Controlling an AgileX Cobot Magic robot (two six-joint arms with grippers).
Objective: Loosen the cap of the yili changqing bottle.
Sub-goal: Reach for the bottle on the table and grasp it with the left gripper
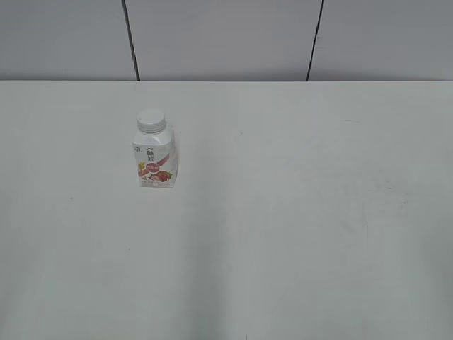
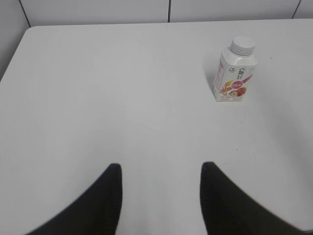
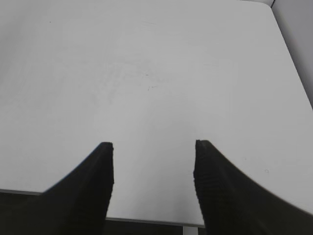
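Note:
The yili changqing bottle (image 1: 155,161) stands upright on the white table, left of middle in the exterior view. It is squat and white with a strawberry label and a pink band. Its ribbed white cap (image 1: 151,121) sits on the neck. The left wrist view shows the bottle (image 2: 234,73) with its cap (image 2: 242,45) at the upper right, well ahead of my left gripper (image 2: 161,167), which is open and empty. My right gripper (image 3: 153,145) is open and empty above the table's near edge; the bottle is out of its view. Neither gripper shows in the exterior view.
The white table (image 1: 297,212) spreads wide around the bottle. A grey panelled wall (image 1: 226,35) stands behind its far edge. The table's near edge (image 3: 146,221) shows under the right gripper, and a rounded corner (image 2: 29,29) at the far left of the left wrist view.

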